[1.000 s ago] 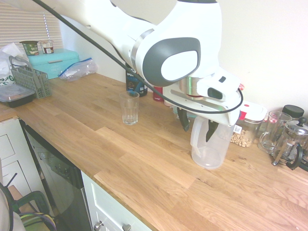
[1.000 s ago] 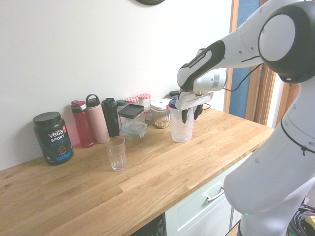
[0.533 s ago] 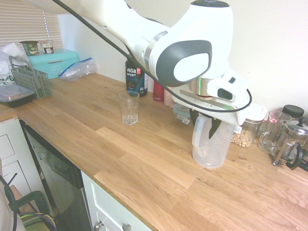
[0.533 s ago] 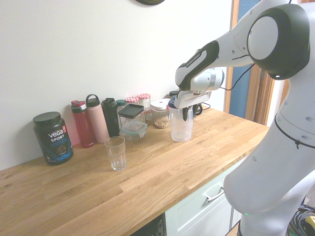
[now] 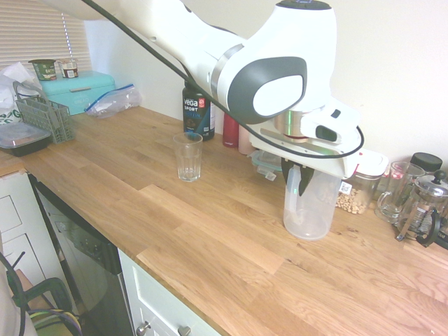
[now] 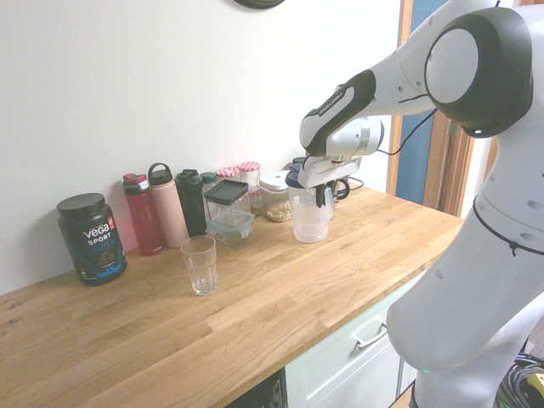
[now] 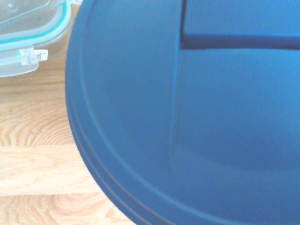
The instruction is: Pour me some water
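Gripper (image 5: 299, 183) straddles pitcher (image 5: 308, 210) handle, closed on it; squeeze firmly before lifting, keep upright, carry toward glass (image 5: 187, 156) at 9 o'clock.

Gripper (image 5: 299, 183) closed on jug (image 5: 308, 210), fingers now around its handle. Jug turned slightly, handle less visible. Arm shifted toward wall since start.

From here I see the gripper (image 6: 324, 195) down at the handle side of the clear pitcher (image 6: 309, 216), which stands on the wooden counter (image 6: 280, 289) (the fingers have closed). An empty glass (image 6: 200, 265) stands well apart, in front of a row of bottles (image 6: 167, 209) and a black Vega tub (image 6: 91, 238).
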Controlling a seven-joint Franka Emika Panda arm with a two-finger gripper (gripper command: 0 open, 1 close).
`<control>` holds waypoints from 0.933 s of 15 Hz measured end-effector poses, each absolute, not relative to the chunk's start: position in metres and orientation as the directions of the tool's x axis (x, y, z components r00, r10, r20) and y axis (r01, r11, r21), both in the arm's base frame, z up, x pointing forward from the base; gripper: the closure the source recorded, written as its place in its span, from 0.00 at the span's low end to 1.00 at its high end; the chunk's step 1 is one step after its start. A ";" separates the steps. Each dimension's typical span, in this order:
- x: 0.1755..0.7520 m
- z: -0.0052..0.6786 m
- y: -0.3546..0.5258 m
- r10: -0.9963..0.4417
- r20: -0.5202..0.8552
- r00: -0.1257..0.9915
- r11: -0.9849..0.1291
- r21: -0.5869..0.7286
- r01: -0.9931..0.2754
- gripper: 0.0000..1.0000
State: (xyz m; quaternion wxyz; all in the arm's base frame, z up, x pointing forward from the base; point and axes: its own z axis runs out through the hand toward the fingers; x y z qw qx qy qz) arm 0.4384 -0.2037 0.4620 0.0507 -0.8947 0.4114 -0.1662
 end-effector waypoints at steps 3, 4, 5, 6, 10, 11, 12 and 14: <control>0.440 0.493 -0.213 -0.730 0.246 0.638 -0.683 -0.223 -0.695 1.00; 0.437 0.509 -0.216 -0.706 0.234 0.669 -0.708 -0.214 -0.672 1.00; 0.432 0.526 -0.216 -0.673 0.223 0.705 -0.739 -0.206 -0.641 1.00; 0.427 0.546 -0.213 -0.634 0.213 0.743 -0.773 -0.204 -0.601 1.00; 0.416 0.602 -0.183 -0.433 0.171 0.885 -0.895 -0.197 -0.400 1.00; 0.417 0.606 -0.177 -0.378 0.157 0.912 -0.918 -0.191 -0.348 1.00; 0.418 0.610 -0.169 -0.321 0.140 0.937 -0.938 -0.185 -0.293 1.00; 0.422 0.615 -0.149 -0.202 0.104 0.974 -0.967 -0.180 -0.181 1.00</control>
